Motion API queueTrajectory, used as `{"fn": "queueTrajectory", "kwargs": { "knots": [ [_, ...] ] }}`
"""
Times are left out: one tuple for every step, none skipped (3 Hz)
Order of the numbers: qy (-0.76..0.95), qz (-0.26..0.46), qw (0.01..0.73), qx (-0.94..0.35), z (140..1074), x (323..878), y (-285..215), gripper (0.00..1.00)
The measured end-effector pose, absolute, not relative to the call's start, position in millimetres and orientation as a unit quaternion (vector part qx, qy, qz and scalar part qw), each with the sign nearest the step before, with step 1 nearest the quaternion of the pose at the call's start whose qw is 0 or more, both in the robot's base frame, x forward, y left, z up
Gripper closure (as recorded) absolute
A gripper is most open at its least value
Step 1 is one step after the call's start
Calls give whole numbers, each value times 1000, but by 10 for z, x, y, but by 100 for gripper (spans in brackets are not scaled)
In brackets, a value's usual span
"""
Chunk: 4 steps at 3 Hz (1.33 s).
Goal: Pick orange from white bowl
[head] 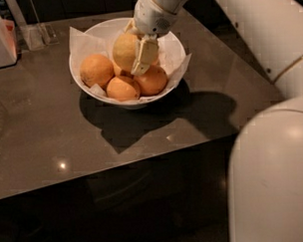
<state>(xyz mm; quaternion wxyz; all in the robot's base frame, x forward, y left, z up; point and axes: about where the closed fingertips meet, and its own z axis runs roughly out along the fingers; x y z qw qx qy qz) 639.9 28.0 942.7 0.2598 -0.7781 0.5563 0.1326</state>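
Note:
The white bowl (107, 25), lined with crinkled white paper (80, 40), stands at the back of the dark table (42, 132). It holds several oranges: one at the left (96, 70), one at the front (122, 87), one at the right (151, 80). My gripper (132, 56) reaches down into the bowl from above and is shut on a paler, yellowish orange (121, 50) on top of the pile. One finger (145, 52) lies across that orange's right side; the other finger is hidden behind it.
A white container (0, 41) and a clear glass holder (36, 35) stand at the table's back left. My own white arm and body (273, 178) fill the right side. The table's front edge runs across the lower middle.

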Motion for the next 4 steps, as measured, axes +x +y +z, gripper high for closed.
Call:
{"fn": "queueTrajectory", "kwargs": {
  "knots": [
    [551, 86, 333, -760, 9939, 5984, 145, 100],
    [555, 46, 392, -732, 10283, 5497, 11, 100],
    [576, 30, 395, -715, 10084, 5475, -141, 100],
    [576, 31, 395, -715, 10080, 5478, -133, 100]
  ]
}}
